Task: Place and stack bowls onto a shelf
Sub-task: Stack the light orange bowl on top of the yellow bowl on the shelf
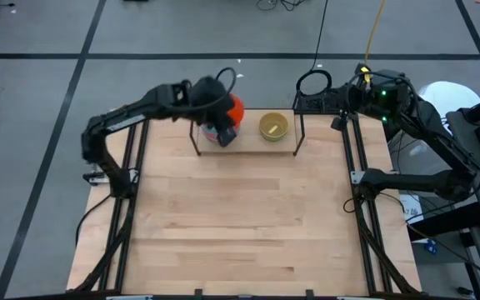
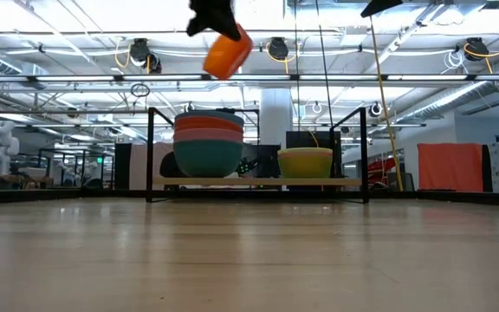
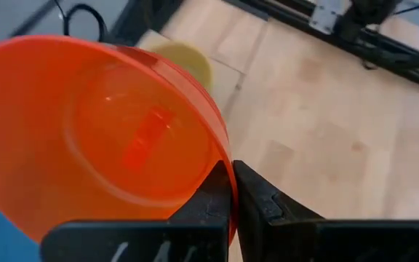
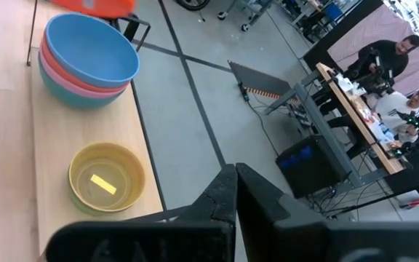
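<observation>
The orange bowl is in the air, pinched by its rim between the fingers of the left end effector, which is clamped narrow on it. In the low view the orange bowl hangs tilted, well above the shelf and over the stack of bowls standing on the shelf's left part. That stack shows a blue bowl on top, a pink bowl under it and a teal bowl at the bottom — other layers cannot be told apart.

Further along the shelf, near the stack but apart from it, sits a yellow bowl with a small yellow strip lying inside; it seems to rest in another bowl, though that is hard to tell.

The shelf stands at the far edge of the desk. The right end effector waits beyond the shelf's right end, off the desk's far corner — its fingers are closed together on nothing. People sit at a bench in the room behind.
</observation>
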